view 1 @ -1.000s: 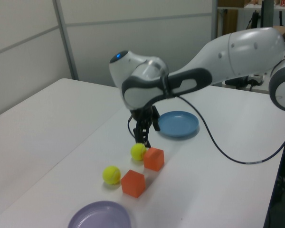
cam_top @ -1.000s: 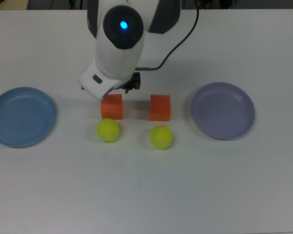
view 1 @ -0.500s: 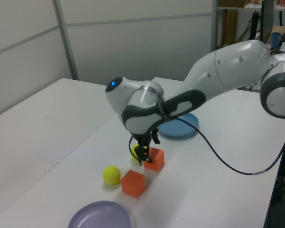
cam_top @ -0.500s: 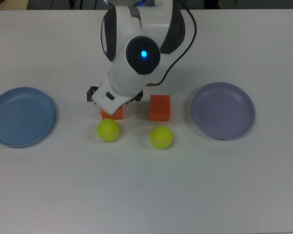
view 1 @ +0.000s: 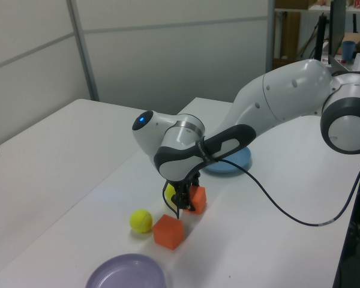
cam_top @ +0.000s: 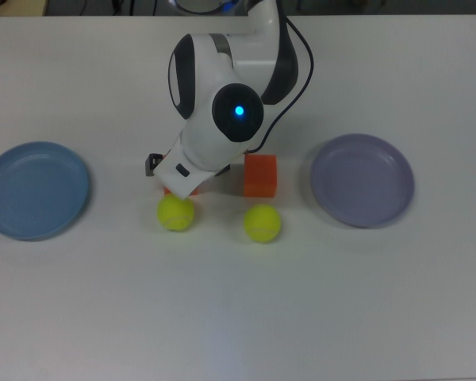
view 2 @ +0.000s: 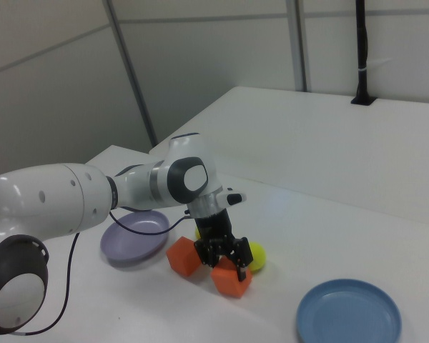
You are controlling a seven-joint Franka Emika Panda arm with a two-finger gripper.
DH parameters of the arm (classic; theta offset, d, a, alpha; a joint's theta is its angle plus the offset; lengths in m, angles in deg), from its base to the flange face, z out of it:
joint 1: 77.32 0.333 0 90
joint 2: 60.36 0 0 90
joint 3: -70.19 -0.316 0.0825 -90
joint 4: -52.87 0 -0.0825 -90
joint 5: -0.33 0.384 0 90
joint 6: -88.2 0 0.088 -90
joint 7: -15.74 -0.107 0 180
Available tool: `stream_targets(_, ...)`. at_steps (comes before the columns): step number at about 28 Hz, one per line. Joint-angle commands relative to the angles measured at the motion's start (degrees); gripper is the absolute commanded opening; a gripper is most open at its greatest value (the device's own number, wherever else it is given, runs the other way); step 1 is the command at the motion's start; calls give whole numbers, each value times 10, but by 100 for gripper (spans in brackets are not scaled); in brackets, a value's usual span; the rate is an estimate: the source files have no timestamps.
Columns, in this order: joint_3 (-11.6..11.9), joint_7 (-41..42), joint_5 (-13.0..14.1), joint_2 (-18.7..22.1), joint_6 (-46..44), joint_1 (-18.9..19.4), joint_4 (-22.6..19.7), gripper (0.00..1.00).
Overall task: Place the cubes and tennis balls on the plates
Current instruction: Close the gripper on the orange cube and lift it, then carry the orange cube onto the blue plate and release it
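Observation:
Two orange cubes lie mid-table. In the right view my gripper (view 2: 225, 259) is down over one cube (view 2: 231, 280), open, a finger (view 2: 209, 250) on each side of it. The top view shows only an orange sliver of that cube (cam_top: 180, 190) under my arm; the other cube (cam_top: 260, 175) stands free to the top view's right. Two tennis balls (cam_top: 175, 213) (cam_top: 262, 223) rest just in front of the cubes. The light blue plate (cam_top: 33, 190) is at the top view's far left and the lavender plate (cam_top: 362, 180) is at its right; both are empty.
My white arm (cam_top: 222, 103) reaches in from the table's far side, with a black cable (cam_top: 289, 87) looping beside it. In the left view the arm hides part of the blue plate (view 1: 241, 161) and of one ball (view 1: 169, 192).
My gripper has moved toward the balls and come down over the top view's left cube, which my arm now mostly covers. Cubes, balls and plates have not moved.

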Motion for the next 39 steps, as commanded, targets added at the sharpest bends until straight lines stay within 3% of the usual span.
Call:
stream_targets(1, 5, -21, -1, 24, 7, 6, 13, 0)
stream_targets(5, 14, -17, 5, 49, 5, -1, 18, 0)
stream_targets(11, 64, 8, 2, 67, 11, -41, 23, 0)
stream_targets(15, 68, 33, -3, 53, 15, -80, 23, 1)
stream_targets(23, 68, 50, 0, -2, 151, -140, 17, 5)
stream_targets(25, 68, 48, 1, -15, 175, -142, 18, 18)
stream_targets(26, 68, 48, 1, -20, 187, -142, 18, 32)
stream_targets(27, 68, 48, 1, -22, 196, -143, 18, 56)
stream_targets(28, 68, 47, 3, -23, 209, -148, 19, 100)
stream_targets(39, 62, 45, 42, -10, 219, -150, 40, 100)
